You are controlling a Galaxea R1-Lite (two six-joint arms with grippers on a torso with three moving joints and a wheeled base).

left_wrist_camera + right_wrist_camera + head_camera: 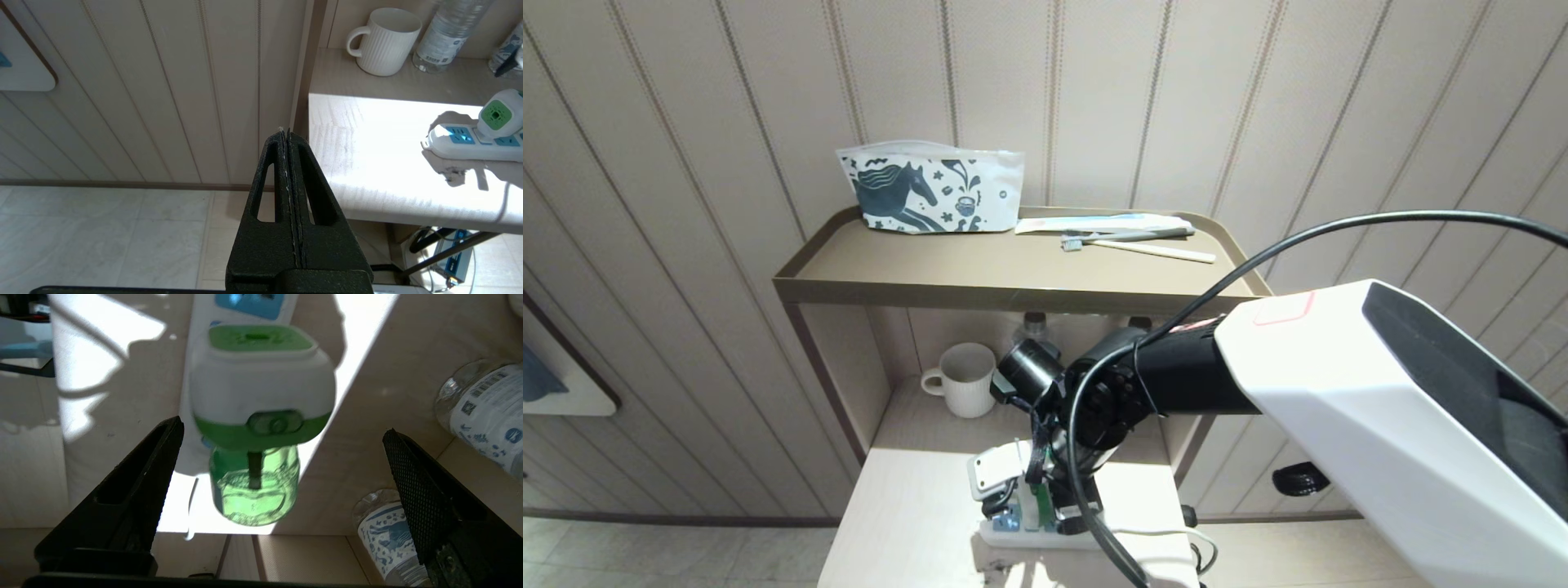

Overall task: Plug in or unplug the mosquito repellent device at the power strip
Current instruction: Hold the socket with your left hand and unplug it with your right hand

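While the right gripper hangs low over the front of the lower shelf, its two black fingers stand spread wide with nothing held, one on each side of the mosquito repellent device and apart from it. Device sits plugged into the power strip, white cap with green square centre facing up off the strip, clear green bottle hanging off one side. Strip lies around the middle of the shelf's depth, toward its right side, one light-blue socket face showing free beside the device; its white cable runs off the right end. In the head view the right arm comes in from the right and covers most of the strip. Left gripper is parked off the left edge of the shelf, above the floor, fingers pressed flat together, empty. White ribbed mug stands at the back left of the shelf under the top tray; plastic water bottles at the back, right of the mug. On the top tray: patterned pouch at the back edge, leaning on the wall, toothbrush at the back right.
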